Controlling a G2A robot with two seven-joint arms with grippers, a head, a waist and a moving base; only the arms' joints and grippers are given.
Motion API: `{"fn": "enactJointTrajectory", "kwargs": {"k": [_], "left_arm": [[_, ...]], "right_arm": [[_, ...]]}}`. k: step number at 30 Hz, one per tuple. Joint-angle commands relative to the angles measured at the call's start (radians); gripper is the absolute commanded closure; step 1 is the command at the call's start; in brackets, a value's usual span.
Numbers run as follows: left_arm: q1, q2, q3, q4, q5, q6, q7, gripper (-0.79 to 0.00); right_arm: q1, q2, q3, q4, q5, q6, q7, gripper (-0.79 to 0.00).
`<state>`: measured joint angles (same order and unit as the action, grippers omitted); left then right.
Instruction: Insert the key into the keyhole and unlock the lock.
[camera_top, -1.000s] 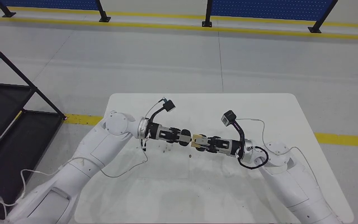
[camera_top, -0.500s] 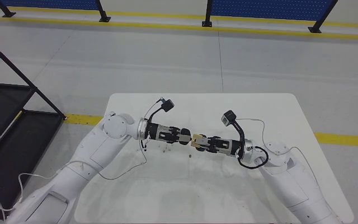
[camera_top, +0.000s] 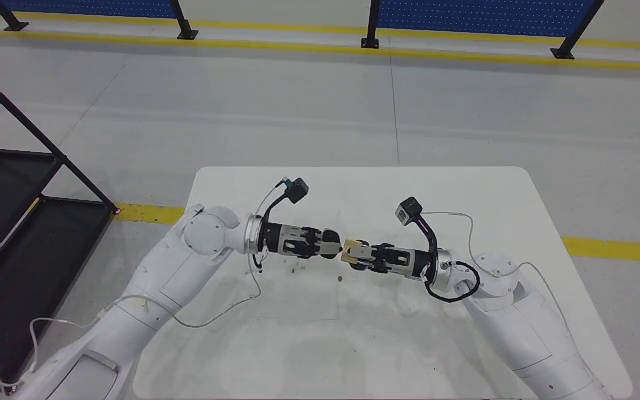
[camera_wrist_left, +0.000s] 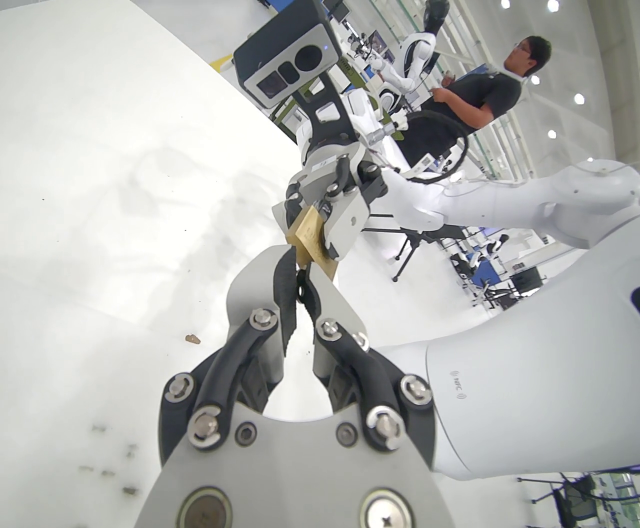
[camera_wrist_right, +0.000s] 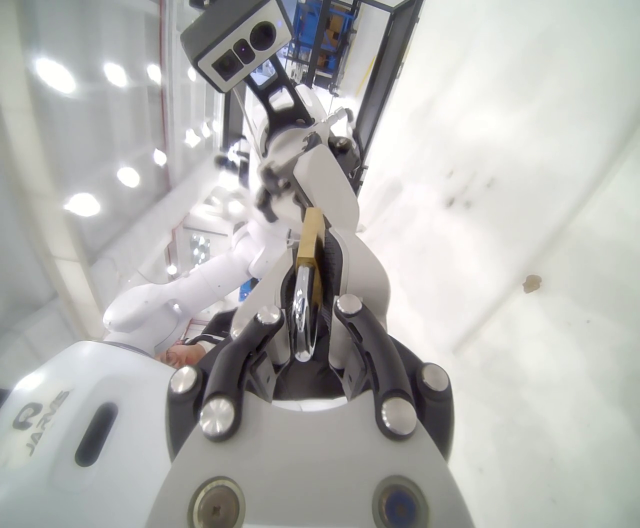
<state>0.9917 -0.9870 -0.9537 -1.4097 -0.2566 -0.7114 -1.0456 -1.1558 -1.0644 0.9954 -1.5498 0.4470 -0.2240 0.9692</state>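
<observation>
White table (camera_top: 480, 200) below, claws meeting in mid-air at brass rectangular padlock (camera_wrist_left: 311, 239).
Right gripper (camera_wrist_right: 320, 245) clamps padlock's body, shackle toward its wrist, keyhole face outward. Left gripper (camera_wrist_left: 299, 268) pinches small dark-headed key (camera_wrist_left: 301, 290) at that face, apparently seated, ready for turning.

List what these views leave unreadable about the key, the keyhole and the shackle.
The key: left wrist view, just a dark sliver between the left pincer pads; blade hidden.
The keyhole: same view, covered by that pincer's tips at the lock; insertion cannot be told.
The shackle: right wrist view, edge-on inside the right pincer; latched or open unclear.
Top view: lock and key too small.
</observation>
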Motion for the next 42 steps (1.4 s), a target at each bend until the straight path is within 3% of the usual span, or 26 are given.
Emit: {"fn": "enactJointTrajectory", "kwargs": {"k": [1,24,32,33,34,35,36,42], "left_arm": [[0.004,0.001,-0.003,-0.002,0.007,-0.009,0.005,0.0],[0.054,0.005,-0.041,-0.068,0.224,-0.077,0.168,0.0],[0.067,0.007,-0.045,-0.068,0.225,-0.097,0.192,0.0],[0.067,0.007,-0.045,-0.067,0.222,-0.097,0.191,-0.092],[0.066,0.007,-0.045,-0.066,0.219,-0.096,0.19,-0.363],[0.066,0.007,-0.045,-0.066,0.216,-0.094,0.189,-0.705],[0.065,0.007,-0.045,-0.067,0.211,-0.093,0.189,-0.785],[0.064,0.01,-0.05,-0.066,0.187,-0.077,0.176,-0.785]], "right_arm": [[0.0,0.0,0.0,0.0,0.0,0.0,0.0,0.0],[0.0,0.0,0.0,0.0,0.0,0.0,0.0,0.0],[0.0,0.0,0.0,0.0,0.0,0.0,0.0,0.0],[0.0,0.0,0.0,0.0,0.0,0.0,0.0,0.0],[0.0,0.0,0.0,0.0,0.0,0.0,0.0,0.0],[0.0,0.0,0.0,0.0,0.0,0.0,0.0,0.0],[0.0,0.0,0.0,0.0,0.0,0.0,0.0,0.0],[0.0,0.0,0.0,0.0,0.0,0.0,0.0,0.0]]}}
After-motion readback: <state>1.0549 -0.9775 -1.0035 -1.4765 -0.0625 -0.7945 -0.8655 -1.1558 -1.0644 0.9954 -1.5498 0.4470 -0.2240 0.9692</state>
